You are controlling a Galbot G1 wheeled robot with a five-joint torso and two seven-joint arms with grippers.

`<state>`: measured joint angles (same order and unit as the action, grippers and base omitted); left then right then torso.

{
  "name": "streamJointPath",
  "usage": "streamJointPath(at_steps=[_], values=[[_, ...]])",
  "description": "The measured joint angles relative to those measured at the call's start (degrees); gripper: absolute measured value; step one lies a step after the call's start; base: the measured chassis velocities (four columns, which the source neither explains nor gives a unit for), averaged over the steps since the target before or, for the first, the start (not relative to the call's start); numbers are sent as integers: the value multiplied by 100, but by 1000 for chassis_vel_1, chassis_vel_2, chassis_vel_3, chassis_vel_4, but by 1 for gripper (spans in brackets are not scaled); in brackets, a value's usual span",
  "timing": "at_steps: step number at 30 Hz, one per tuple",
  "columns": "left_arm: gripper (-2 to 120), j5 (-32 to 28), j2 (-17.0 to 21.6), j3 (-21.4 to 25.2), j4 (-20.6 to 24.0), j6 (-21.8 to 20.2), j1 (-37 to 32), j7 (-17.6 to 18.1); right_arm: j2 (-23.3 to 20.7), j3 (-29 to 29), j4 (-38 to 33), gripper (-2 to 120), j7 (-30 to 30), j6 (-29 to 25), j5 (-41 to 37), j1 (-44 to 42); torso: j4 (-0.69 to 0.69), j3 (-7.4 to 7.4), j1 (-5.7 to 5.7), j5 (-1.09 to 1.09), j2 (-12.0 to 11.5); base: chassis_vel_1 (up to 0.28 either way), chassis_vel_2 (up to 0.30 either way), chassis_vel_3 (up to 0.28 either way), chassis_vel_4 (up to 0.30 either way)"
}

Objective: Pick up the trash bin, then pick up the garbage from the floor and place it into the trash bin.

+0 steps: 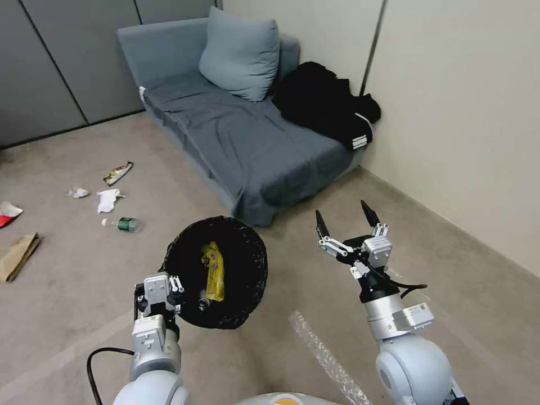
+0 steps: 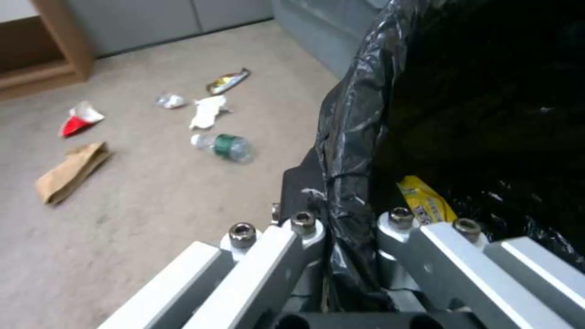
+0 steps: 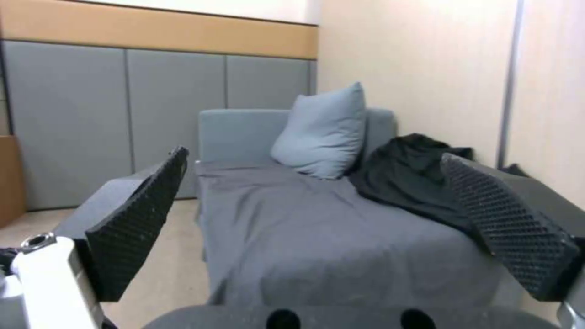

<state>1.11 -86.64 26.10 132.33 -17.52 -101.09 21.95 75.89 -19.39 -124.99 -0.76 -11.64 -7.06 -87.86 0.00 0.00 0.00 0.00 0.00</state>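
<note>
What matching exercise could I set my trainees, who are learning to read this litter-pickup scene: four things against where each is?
Things:
1. yellow snack wrapper
2. green-labelled bottle
3. black clothing heap
4. left gripper

Places:
A. on the sofa, by the wall
B. clamped on the trash bin rim
C. lying on the floor
D. inside the trash bin

Pairs: 1-D, 2-C, 3-A, 4-B
</note>
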Motion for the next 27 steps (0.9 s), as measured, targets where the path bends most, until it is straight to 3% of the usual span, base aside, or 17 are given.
streamJointPath(at_steps=[27], values=[[3, -132, -10, 176, 162, -72, 101, 32, -75, 45, -17, 100, -13, 121, 156, 91, 1, 0, 0, 0, 0, 112, 110, 111, 113]])
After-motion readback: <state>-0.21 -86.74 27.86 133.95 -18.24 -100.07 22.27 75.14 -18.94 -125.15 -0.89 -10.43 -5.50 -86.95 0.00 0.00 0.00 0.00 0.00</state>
